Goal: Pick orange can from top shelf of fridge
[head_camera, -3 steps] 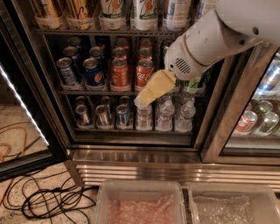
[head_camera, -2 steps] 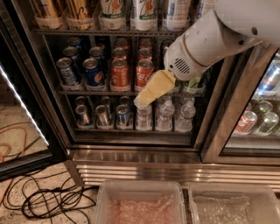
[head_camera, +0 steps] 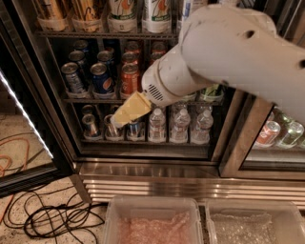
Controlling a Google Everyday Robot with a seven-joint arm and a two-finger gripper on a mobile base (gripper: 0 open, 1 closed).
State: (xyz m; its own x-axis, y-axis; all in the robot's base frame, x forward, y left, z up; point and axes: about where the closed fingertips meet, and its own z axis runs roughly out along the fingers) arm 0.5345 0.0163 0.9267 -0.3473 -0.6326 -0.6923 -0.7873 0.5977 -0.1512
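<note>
Well below the orange can (head_camera: pixel 86 10), the claw (head_camera: pixel 119 119).

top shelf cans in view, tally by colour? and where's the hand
Orange cans: 2
White cans: 2
Can half hidden by the arm: 1
Total: 5
Hand: below the top shelf, in front of the bottom-rack cans.
</note>
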